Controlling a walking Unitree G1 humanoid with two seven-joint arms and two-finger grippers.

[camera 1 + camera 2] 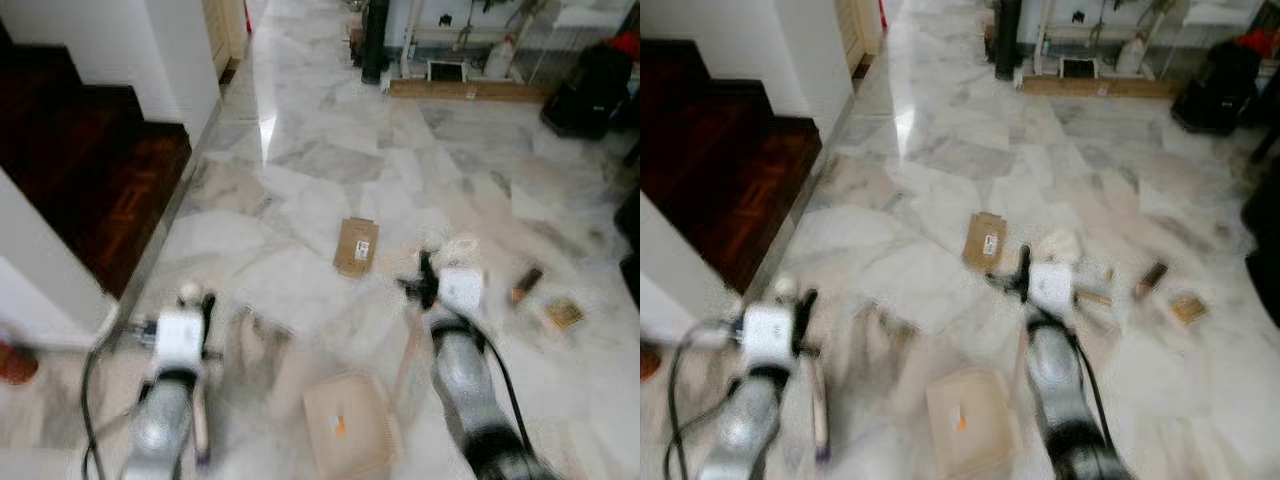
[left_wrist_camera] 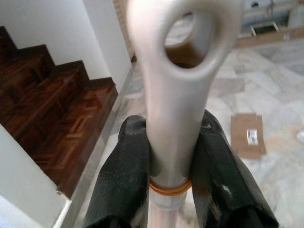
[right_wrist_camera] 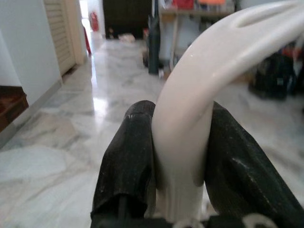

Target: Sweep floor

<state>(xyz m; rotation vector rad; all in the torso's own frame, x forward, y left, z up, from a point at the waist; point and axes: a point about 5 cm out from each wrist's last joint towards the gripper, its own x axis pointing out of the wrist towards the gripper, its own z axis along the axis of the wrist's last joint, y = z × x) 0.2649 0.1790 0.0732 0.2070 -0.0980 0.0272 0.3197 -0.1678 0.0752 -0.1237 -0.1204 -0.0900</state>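
My left gripper is shut on a white broom handle with a hanging loop and an orange ring. In the blurred head views that gripper is low on the left, and brown markings show in the marble floor beside it. My right gripper is shut on the curved white dustpan handle. Below that gripper, the beige dustpan sits on the floor between my arms. A flattened cardboard box, a dark scrap and a brown square scrap lie ahead.
A dark wooden staircase and white wall stand to my left. A black cable trails by the left arm. A black bag and a low shelf stand at the far back right. Open marble floor stretches ahead.
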